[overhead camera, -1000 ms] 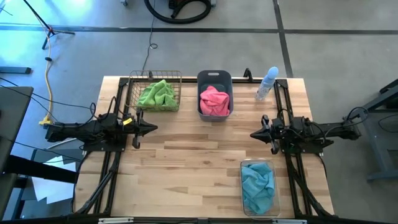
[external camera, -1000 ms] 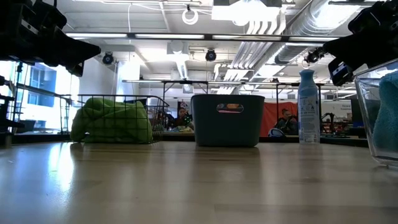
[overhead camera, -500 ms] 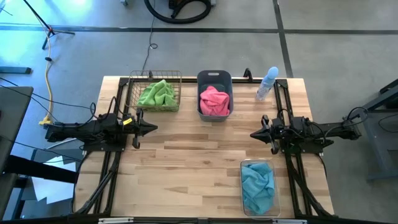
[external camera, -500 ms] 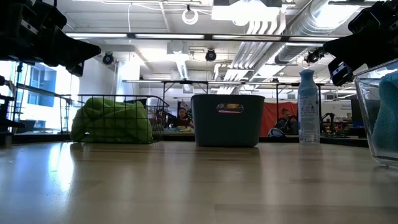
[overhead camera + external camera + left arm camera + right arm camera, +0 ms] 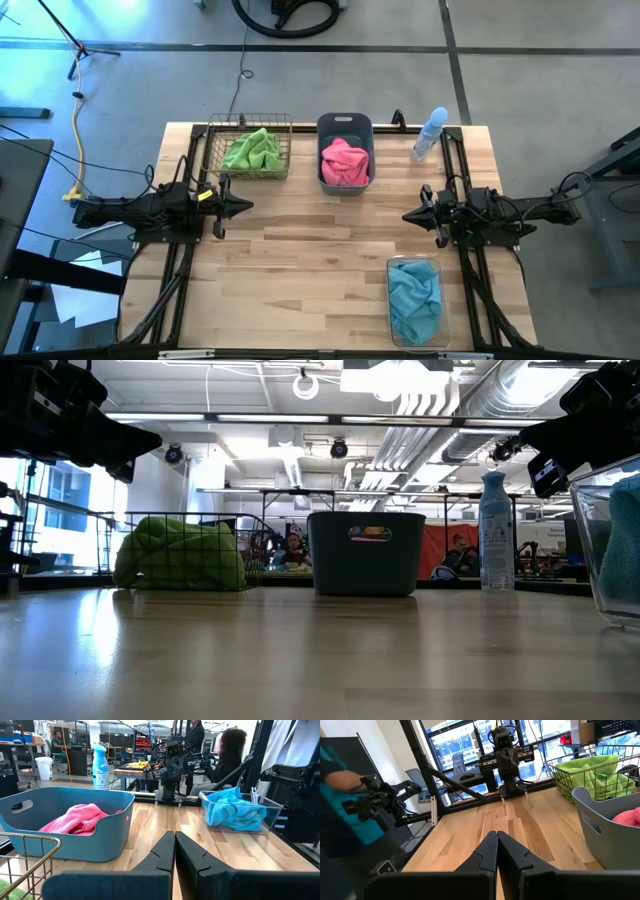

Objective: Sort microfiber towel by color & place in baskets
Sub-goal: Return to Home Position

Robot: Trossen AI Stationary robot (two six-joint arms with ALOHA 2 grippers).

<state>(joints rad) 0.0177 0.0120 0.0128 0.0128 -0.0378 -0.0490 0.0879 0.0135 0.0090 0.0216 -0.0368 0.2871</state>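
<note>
One table (image 5: 320, 250), viewed from above; positions are read as on a clock face laid over it.

Three containers:
- one copper wire basket (image 5: 218, 138) at 11 o'clock
- one grey-blue tub (image 5: 345, 120) at 12 o'clock
- one clear bin (image 5: 415, 261) at 5 o'clock

Three cloth piles, one per container; the number of single cloths within any pile cannot be told:
- one lime green heap (image 5: 253, 152) in the copper wire basket
- one pink heap (image 5: 345, 162) in the grey-blue tub
- one light blue heap (image 5: 414, 300) in the clear bin

One spray bottle (image 5: 430, 133) at 1 o'clock.

Two grippers: the left gripper (image 5: 245, 207) at 9 o'clock and the right gripper (image 5: 408, 215) at 3 o'clock.
</note>
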